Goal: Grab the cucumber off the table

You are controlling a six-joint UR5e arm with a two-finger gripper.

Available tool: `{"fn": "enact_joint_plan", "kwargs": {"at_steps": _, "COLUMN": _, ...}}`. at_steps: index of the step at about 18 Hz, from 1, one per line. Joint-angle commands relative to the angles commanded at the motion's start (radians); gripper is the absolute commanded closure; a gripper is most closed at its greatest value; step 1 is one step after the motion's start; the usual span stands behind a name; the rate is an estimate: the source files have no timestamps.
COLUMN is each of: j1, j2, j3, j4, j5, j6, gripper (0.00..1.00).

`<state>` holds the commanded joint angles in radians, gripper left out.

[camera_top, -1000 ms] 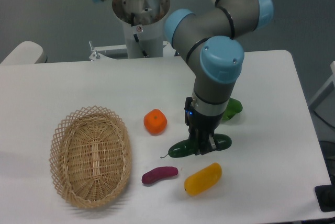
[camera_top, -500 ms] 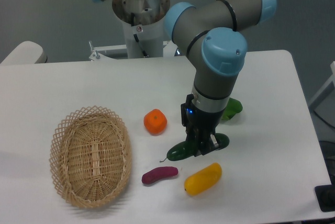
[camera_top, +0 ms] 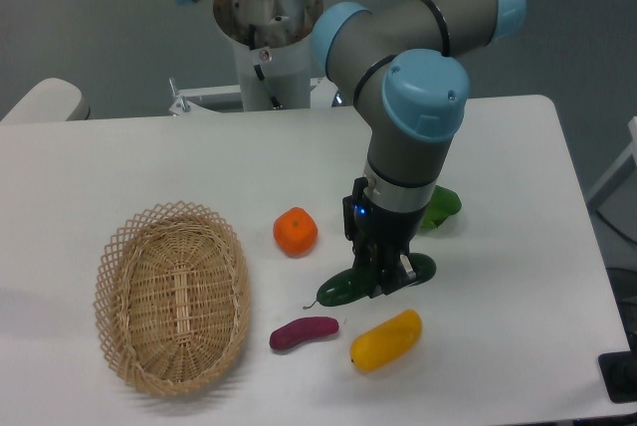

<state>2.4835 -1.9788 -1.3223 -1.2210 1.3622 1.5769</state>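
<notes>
The dark green cucumber point(camera_top: 343, 288) is held above the white table point(camera_top: 518, 147), right of centre, its thin stem tip pointing left. My gripper point(camera_top: 381, 282) stands upright over its middle, fingers closed around it. The cucumber looks raised off the tabletop, though the gap is hard to judge. Its right end point(camera_top: 422, 268) shows past the fingers.
An orange point(camera_top: 296, 231) sits left of the gripper. A purple eggplant-like piece point(camera_top: 304, 332) and a yellow pepper point(camera_top: 386, 339) lie just in front. A light-green bok choy point(camera_top: 441, 206) is behind the arm. A wicker basket point(camera_top: 172, 295) stands at the left.
The arm has shifted slightly up and to the left with the cucumber held; the cucumber moved a few pixels with it.
</notes>
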Motion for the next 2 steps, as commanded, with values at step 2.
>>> {"fn": "enact_joint_plan", "kwargs": {"at_steps": 2, "j1": 0.000, "j2": 0.000, "j3": 0.000, "j4": 0.000, "j5": -0.002, "j6": 0.000, "gripper": 0.75}}
